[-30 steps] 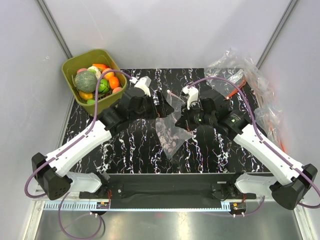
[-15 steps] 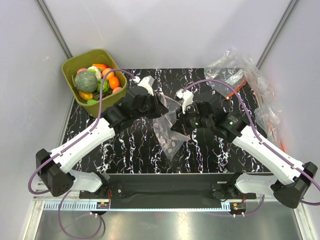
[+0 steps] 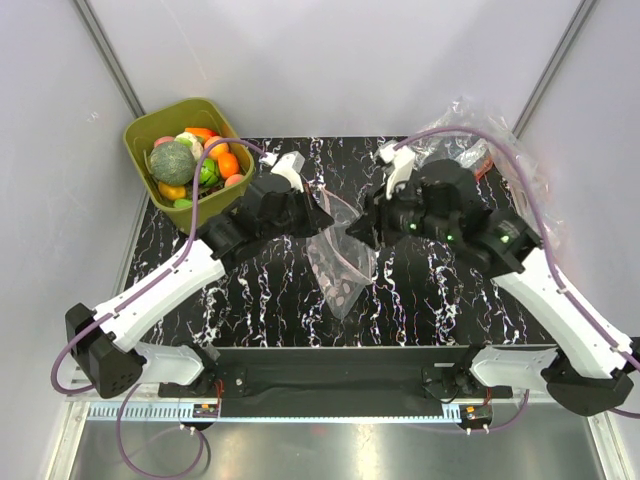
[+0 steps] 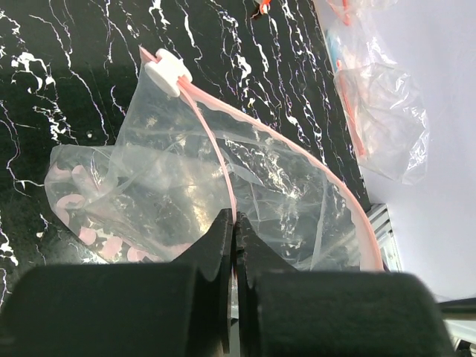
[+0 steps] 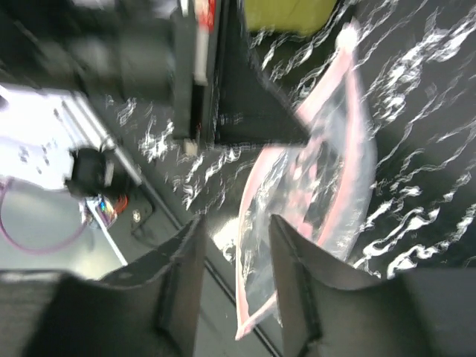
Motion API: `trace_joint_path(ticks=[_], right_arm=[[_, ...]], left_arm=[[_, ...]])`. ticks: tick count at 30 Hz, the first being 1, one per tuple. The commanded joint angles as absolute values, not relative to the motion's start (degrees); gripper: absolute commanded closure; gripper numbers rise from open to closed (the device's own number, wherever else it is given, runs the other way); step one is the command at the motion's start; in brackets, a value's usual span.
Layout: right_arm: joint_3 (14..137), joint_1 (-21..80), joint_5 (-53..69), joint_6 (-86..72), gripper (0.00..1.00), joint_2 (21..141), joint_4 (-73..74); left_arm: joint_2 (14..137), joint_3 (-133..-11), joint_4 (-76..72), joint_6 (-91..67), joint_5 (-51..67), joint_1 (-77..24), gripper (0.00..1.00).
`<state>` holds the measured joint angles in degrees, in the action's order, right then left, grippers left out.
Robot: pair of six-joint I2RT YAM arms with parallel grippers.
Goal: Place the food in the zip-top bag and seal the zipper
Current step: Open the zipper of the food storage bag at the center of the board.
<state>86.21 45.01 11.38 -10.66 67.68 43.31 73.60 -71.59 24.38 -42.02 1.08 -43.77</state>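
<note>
The zip-top bag hangs mid-table, clear with pink dots, its mouth gaping. My left gripper is shut on the pink zipper, pinching the near strip between its black fingertips. A white slider sits at the strip's far end. My right gripper stands open just right of the bag. In the right wrist view the bag lies beyond the parted fingers, untouched. The food, oranges, broccoli and lime among it, stays in the olive-green tub at the back left.
A heap of plainer clear bags with orange-red strips lies at the back right, also showing in the left wrist view as bags. Grey walls close in on three sides. The arm bases sit along the near edge.
My left gripper shut on the bag's zipper strip. My right gripper opened, let go of the bag and drew straight up.
</note>
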Motion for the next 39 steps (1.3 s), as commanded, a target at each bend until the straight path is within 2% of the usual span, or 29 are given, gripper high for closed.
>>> trace_joint_path(ticks=[1, 8, 17, 21, 24, 25, 26, 29, 35, 38, 39], right_arm=[[94.21, 45.44, 4.06, -11.96, 0.51, 68.90, 49.98], [99.14, 45.53, -1.49, -10.46, 0.39, 76.37, 56.78], [94.75, 45.53, -4.39, -9.93, 0.39, 79.54, 55.37], [94.39, 45.79, -11.93, -10.90, 0.49, 80.16, 55.81], [95.62, 45.79, -17.98, -12.13, 0.65, 80.77, 58.00], [96.06, 45.79, -19.93, -12.91, 0.76, 80.95, 58.62], [96.85, 45.79, -21.95, -13.27, 0.82, 81.03, 59.32], [98.60, 45.70, -31.27, -15.55, 0.91, 80.51, 62.83], [103.44, 45.79, -42.35, -21.17, 0.93, 81.03, 74.25], [101.79, 45.79, -46.40, -23.38, 0.94, 81.21, 77.16], [100.82, 45.79, -46.06, -23.81, 0.94, 81.12, 76.47]], left_arm=[[71.54, -71.37, 22.06, -40.96, 0.26, -43.59, 1.00], [70.93, -71.54, 22.41, -40.78, 0.26, -43.59, 1.00], [70.31, -72.25, 23.29, -40.34, 0.26, -43.59, 1.00], [70.22, -72.33, 23.03, -40.25, 1.14, -43.51, 1.00], [70.75, -72.33, 21.02, -40.51, 3.77, -43.59, 1.00], [71.62, -72.86, 20.74, -40.78, 4.65, -43.59, 1.00], [72.24, -73.21, 20.39, -41.04, 6.66, -43.59, 1.00], [74.26, -74.26, 18.37, -42.01, 8.52, -44.55, 1.00], [79.80, -76.37, 13.20, -44.21, 14.31, -46.76, 1.00], [83.05, -77.43, 12.75, -44.47, 15.38, -48.07, 1.00], [84.10, -77.17, 12.66, -44.12, 15.21, -48.16, 0.96]])
